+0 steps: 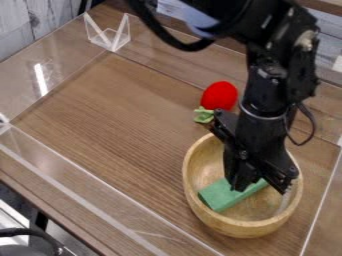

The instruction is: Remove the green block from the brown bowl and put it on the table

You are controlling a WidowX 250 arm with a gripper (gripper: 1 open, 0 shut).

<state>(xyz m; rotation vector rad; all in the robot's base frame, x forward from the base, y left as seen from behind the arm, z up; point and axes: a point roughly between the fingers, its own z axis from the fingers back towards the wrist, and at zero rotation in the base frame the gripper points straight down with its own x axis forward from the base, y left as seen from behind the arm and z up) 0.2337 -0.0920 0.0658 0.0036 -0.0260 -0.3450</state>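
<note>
Camera view: a brown wood-grain table is filling the scene, and a black robot arm is reaching down from its far edge. Near the table's near right corner, a round light-brown bowl is sitting under the claw. Inside it, the flat green block is lying at a slant, partly hidden by the claw, whose fingers are closed; whether they are gripping the block is unclear. Beyond the bowl, a red round toy with a pale green leafy bit is resting on the wood. A clear angular object is standing near the far left corner.
</note>
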